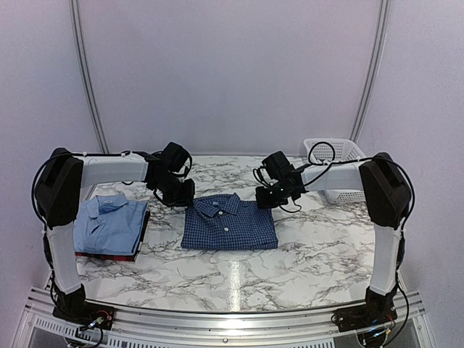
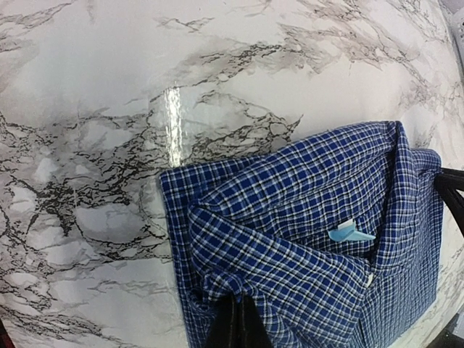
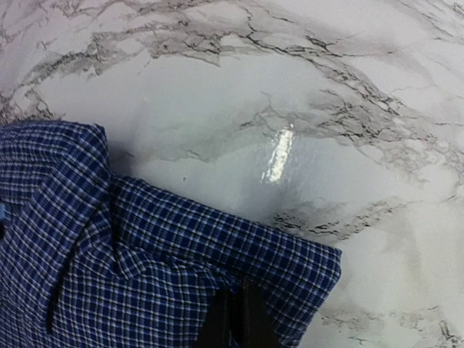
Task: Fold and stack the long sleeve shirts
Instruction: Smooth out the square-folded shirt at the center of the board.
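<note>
Marble-patterned table [image 1: 304, 254] is showing bare veined surface at the near edge. Just beyond it the navy checked shirt [image 1: 228, 223] is lying folded at the centre, collar toward the far side. To its left, well apart, the light blue shirt [image 1: 109, 223] is resting folded on a dark red shirt [image 1: 116, 256]. The left gripper [image 2: 235, 325] is pinching the navy checked shirt's far left corner with fingers closed on the cloth. The right gripper [image 3: 233, 317] is clamping the far right corner likewise. Farther back on the right, a white basket [image 1: 341, 156] is sitting.
</note>
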Robot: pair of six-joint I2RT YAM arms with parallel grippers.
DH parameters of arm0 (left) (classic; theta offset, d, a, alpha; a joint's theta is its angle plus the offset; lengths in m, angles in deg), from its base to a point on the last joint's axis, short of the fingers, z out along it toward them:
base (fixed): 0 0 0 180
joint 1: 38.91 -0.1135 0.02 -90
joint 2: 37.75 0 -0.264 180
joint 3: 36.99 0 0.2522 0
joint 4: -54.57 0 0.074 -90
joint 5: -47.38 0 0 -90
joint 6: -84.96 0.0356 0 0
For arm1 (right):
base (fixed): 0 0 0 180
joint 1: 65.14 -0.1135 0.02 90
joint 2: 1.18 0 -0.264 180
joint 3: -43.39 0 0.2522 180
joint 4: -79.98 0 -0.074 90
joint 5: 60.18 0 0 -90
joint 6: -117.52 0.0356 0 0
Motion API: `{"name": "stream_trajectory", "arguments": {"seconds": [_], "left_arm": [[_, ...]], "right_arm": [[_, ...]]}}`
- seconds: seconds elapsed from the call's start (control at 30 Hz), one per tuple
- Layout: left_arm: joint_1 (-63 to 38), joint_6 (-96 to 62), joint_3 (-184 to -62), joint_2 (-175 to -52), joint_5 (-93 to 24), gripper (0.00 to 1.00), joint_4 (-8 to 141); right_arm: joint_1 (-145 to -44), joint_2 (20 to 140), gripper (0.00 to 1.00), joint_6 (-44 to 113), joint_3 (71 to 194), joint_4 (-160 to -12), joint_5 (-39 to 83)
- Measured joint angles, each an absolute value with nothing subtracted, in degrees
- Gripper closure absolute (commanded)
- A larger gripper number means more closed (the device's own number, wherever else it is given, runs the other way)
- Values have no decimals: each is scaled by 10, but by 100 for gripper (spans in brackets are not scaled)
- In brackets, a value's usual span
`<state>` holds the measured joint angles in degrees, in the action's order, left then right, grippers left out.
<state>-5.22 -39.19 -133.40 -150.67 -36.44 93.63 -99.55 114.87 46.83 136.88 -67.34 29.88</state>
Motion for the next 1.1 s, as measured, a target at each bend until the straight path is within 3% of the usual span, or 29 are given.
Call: {"name": "stream_trajectory", "arguments": {"seconds": [0.4,0.47,0.5,0.7,0.73,0.9,1.0,1.1], "left_arm": [[-32,-369,-1354,-1505,-384,100,936],[-30,-368,-1361,-1505,-387,89,936],[-29,-367,-1365,-1505,-388,73,935],[-31,-370,-1372,-1506,-420,48,937],[-33,-373,-1371,-1506,-425,47,937],[-47,-374,-1338,-1486,-435,53,937],[-53,-373,-1296,-1454,-416,73,935],[-52,-374,-1261,-1426,-391,82,928]], "right_arm": [[-1000,1053,100,485,1321,-678,325],[-1000,1035,100,489,1305,-682,333],[-999,1033,100,490,1299,-685,335],[-985,1057,100,501,1261,-700,335],[-980,1066,99,501,1261,-701,333],[-967,1085,65,502,1261,-700,330],[-967,1083,62,500,1268,-697,334],[-975,1067,63,500,1274,-686,339]]}}
